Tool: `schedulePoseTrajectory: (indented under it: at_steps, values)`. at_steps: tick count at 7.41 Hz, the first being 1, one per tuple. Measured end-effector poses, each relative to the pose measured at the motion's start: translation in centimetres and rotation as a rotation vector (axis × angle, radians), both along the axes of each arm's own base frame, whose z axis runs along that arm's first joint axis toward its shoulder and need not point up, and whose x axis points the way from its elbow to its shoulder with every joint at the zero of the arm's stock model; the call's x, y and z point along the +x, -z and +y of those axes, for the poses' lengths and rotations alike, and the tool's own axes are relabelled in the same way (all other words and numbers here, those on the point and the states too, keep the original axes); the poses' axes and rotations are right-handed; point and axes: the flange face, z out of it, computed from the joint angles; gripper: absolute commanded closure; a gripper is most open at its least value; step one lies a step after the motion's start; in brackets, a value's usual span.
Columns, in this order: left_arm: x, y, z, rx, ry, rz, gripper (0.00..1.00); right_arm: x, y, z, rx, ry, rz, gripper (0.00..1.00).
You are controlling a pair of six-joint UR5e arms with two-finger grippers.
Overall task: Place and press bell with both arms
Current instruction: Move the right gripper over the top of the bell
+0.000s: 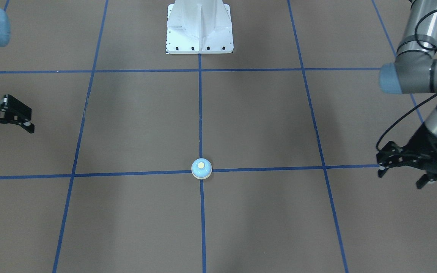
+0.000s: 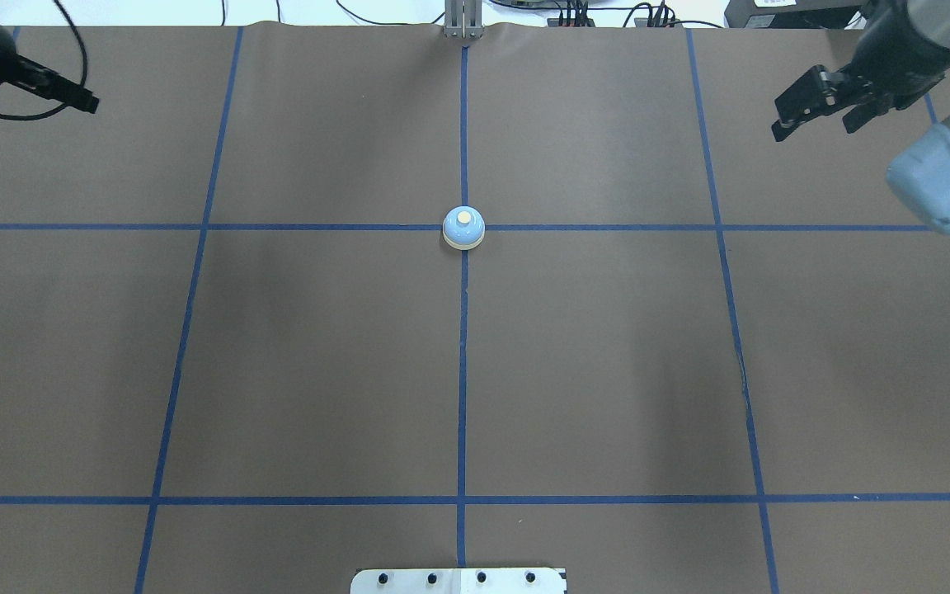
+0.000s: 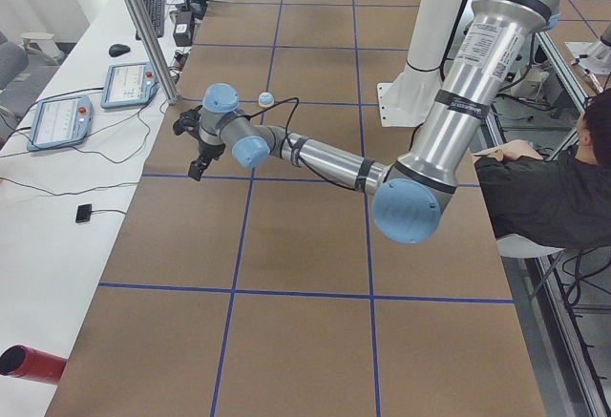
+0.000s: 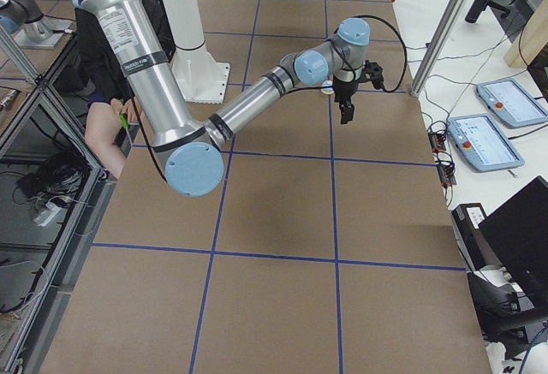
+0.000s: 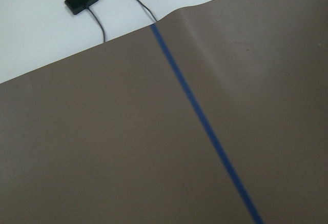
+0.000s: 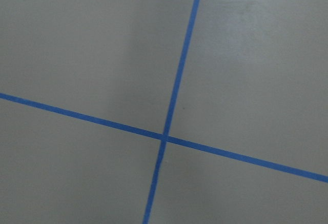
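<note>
The light-blue bell (image 1: 201,168) with its cream button stands upright on the brown table, on a crossing of blue tape lines; it also shows in the overhead view (image 2: 463,228) and small in the exterior left view (image 3: 266,99). Nothing touches it. My left gripper (image 1: 400,179) is open and empty, far from the bell near the table's side; only one finger (image 2: 79,99) shows overhead. My right gripper (image 1: 9,133) is open and empty at the opposite side, also seen overhead (image 2: 813,124). Both wrist views show table and tape, the left one also the white bench with a small black device and cables.
The white bolted pedestal (image 1: 199,30) stands at the robot's edge of the table. Blue tape lines (image 2: 463,371) divide the brown surface into squares. Teach pendants (image 3: 57,116) and a metal post (image 3: 143,26) are on the white bench. An operator (image 3: 544,188) sits beside the robot.
</note>
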Motion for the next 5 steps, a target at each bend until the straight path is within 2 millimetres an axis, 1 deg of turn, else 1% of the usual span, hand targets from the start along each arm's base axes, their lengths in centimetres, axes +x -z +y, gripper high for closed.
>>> schedulePoseTrajectory:
  at_steps: [1, 2, 3, 4, 5]
  values:
    - [-4.1, -3.2, 1.1, 0.011, -0.012, -0.044, 0.0, -4.0, 2.8, -0.9, -0.064, -0.051, -0.005, 0.53]
    - [-7.8, -5.9, 2.0, 0.013, -0.032, -0.089, 0.0, -8.3, 5.9, -1.5, -0.1, -0.081, -0.005, 1.0]
    - [-10.7, -7.5, 2.7, 0.004, -0.056, -0.123, 0.0, -12.1, 8.7, -1.9, -0.113, -0.095, -0.002, 1.0]
    - [-13.0, -8.7, 3.8, -0.006, -0.072, -0.145, 0.0, -15.2, 11.5, -2.2, -0.125, -0.1, -0.007, 1.0]
    - [-14.3, -9.7, 5.2, -0.016, -0.08, -0.156, 0.0, -17.8, 13.8, -2.5, -0.137, -0.096, -0.01, 1.0]
